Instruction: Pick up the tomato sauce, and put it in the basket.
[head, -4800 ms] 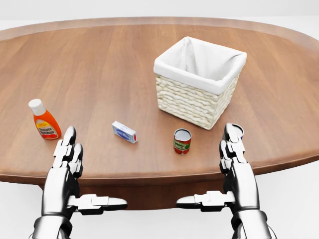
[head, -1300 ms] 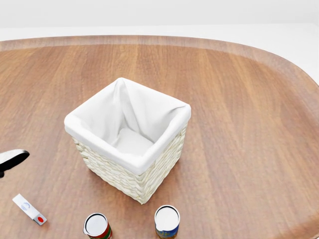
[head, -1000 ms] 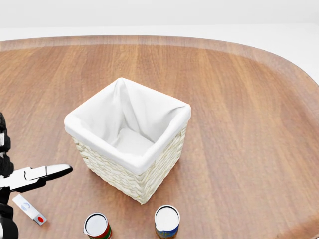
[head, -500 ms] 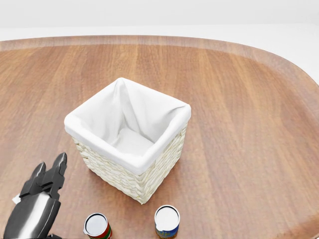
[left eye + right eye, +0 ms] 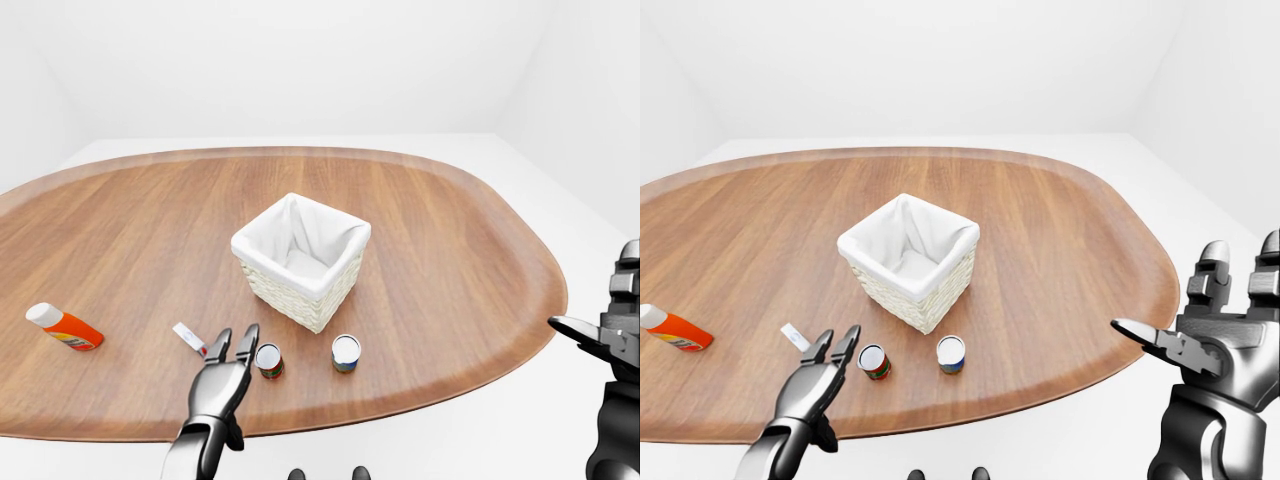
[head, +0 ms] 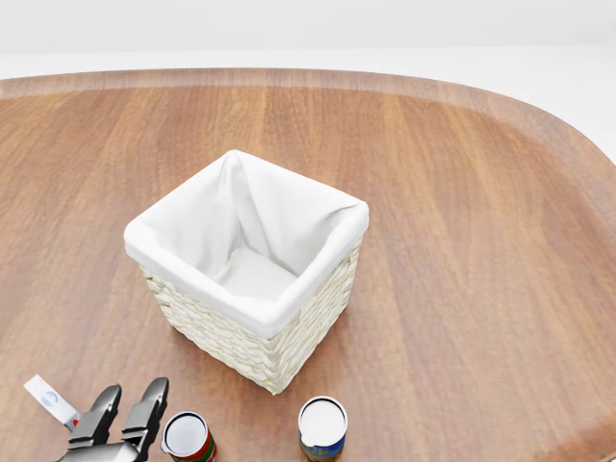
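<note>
A: What is the main risk here?

B: Two cans stand side by side on the tabletop. The left hand reaches toward the red-labelled can, taken here to be the tomato sauce; its fingers lie just to the left of it, not touching. A sideways sweep could tip the can or roll it toward the blue-labelled can. The small white box, just beyond the fingers, could also be nudged.

A: And the state of the fingers?

B: Left: extended, nearly straight, holding nothing. Right hand: spread open off the tabletop's edge, empty. The basket stands beyond the cans, farther from the fingers, nothing inside it.
</note>
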{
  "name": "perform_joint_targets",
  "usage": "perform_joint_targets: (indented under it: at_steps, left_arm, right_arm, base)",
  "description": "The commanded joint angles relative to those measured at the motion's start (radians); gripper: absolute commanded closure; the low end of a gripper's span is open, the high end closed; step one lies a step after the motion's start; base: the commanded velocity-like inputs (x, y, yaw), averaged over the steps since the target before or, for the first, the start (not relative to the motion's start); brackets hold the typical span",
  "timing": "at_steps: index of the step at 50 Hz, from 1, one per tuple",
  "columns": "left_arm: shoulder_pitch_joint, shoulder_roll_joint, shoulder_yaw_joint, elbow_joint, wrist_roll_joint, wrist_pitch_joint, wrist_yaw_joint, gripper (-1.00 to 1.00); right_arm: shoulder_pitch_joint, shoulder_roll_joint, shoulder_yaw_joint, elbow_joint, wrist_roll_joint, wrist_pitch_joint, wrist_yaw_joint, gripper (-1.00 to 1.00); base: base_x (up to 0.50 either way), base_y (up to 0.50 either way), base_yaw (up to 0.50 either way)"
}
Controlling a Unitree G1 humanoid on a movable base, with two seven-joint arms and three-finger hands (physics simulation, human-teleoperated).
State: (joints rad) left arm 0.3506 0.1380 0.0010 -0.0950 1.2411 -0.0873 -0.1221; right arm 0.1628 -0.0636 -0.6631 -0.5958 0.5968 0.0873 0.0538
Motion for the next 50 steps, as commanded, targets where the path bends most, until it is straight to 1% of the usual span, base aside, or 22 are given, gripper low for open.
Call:
perform_joint_targets:
  at_steps: [1, 4, 30, 33, 34, 36, 38, 50]
  left_arm:
    - [0.015, -0.008, -0.013, 0.01, 0.035, 0.0, -0.001, -1.0]
    - [0.016, -0.007, -0.023, 0.017, 0.041, 0.0, 0.012, -1.0]
    - [0.016, -0.004, -0.051, 0.013, 0.049, 0.0, 0.031, -1.0]
    - [0.008, -0.006, -0.053, 0.009, 0.048, 0.0, 0.042, -1.0]
    - [-0.005, -0.014, -0.046, -0.001, 0.032, 0.0, 0.044, -1.0]
    - [-0.02, -0.017, -0.04, -0.001, 0.031, 0.0, 0.05, -1.0]
    - [-0.015, -0.012, -0.042, -0.003, 0.028, 0.0, 0.045, -1.0]
    - [-0.046, -0.016, -0.063, 0.05, 0.034, 0.0, 0.092, -1.0]
  right_arm:
    - [0.0, 0.001, 0.003, 0.004, -0.002, 0.0, 0.002, -1.0]
    - [0.002, 0.002, 0.003, 0.0, -0.002, 0.0, 0.002, -1.0]
    - [0.001, 0.002, 0.004, -0.007, -0.004, 0.0, -0.001, -1.0]
    - [0.001, 0.002, 0.003, -0.009, -0.002, 0.0, -0.002, -1.0]
    - [0.002, 0.003, 0.004, -0.011, -0.003, 0.0, -0.001, -1.0]
    - [0.0, 0.003, 0.006, -0.008, -0.005, 0.0, -0.001, -1.0]
    - [0.001, 0.002, 0.004, -0.009, -0.002, 0.0, -0.001, -1.0]
    - [0.005, 0.004, 0.0, -0.008, 0.002, 0.0, 0.003, -1.0]
  base:
    - [0.0, 0.0, 0.0]
    - [0.0, 0.0, 0.0]
    - [0.0, 0.0, 0.0]
    - [0.0, 0.0, 0.0]
    - [0.0, 0.0, 0.0]
    - [0.0, 0.0, 0.0]
    - [0.0, 0.0, 0.0]
    - [0.0, 0.0, 0.0]
